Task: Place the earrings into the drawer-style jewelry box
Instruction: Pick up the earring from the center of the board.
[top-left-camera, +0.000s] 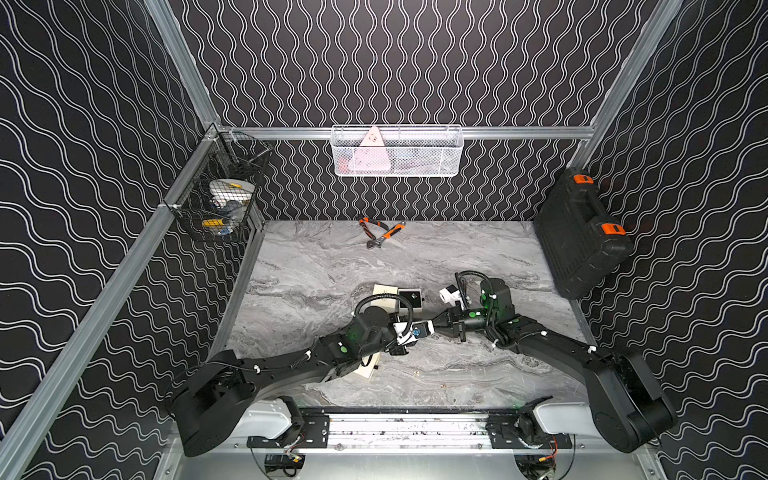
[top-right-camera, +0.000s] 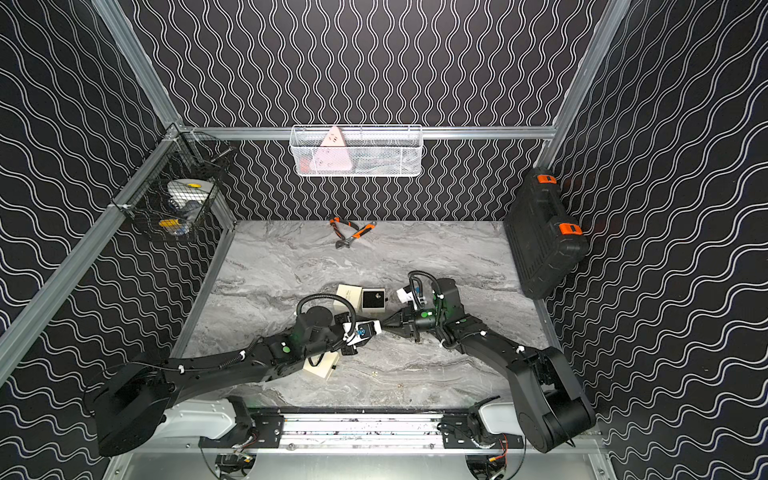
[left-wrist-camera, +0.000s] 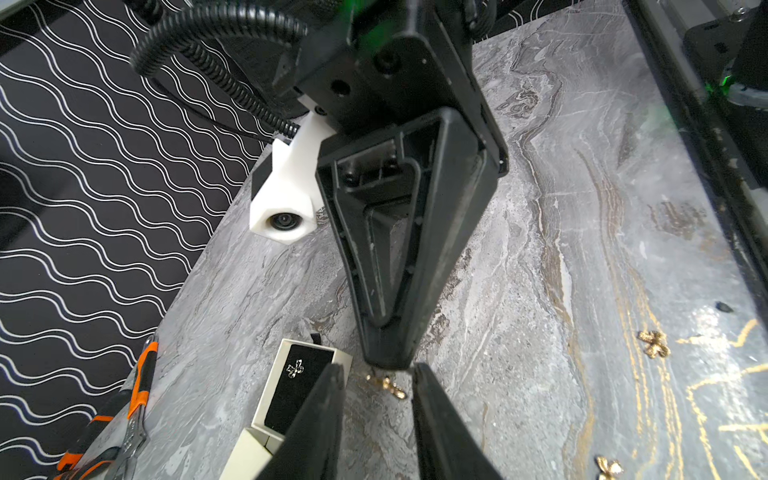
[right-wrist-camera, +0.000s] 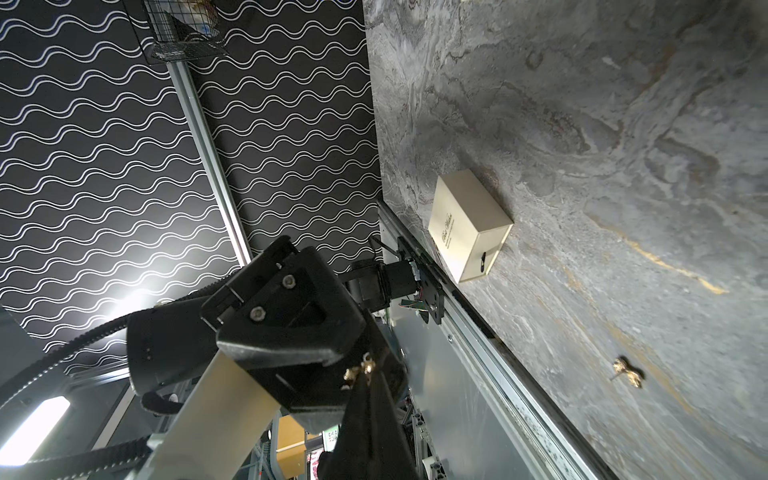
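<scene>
**Handover over the bench:** Your right gripper (left-wrist-camera: 386, 359) is clenched on a gold earring (left-wrist-camera: 388, 384). It holds the earring over the marble-patterned bench (left-wrist-camera: 540, 249), right at the parted fingertips of your left gripper (left-wrist-camera: 379, 372). That left gripper is released and grasps nothing.

Just beside them, the jewelry box's drawer (left-wrist-camera: 270, 384) stands open, slid out of its cream sleeve (left-wrist-camera: 245, 453). A second earring (left-wrist-camera: 295, 369) lies on the drawer's black lining. A third earring (left-wrist-camera: 654, 344) and a fourth earring (left-wrist-camera: 609, 467) lie loose on the bench, well apart from the drawer.

A closed cream box (right-wrist-camera: 469, 224) sits near the bench's front edge, partly under your left arm in both top views.

On the back wall, a white wire basket (top-left-camera: 436, 153) holds a pale pink triangular item. A black mesh basket (top-left-camera: 195, 224) on the side wall holds round white and yellow items. A black tool case (top-left-camera: 582, 232) with orange latches leans closed against the opposite wall.
</scene>
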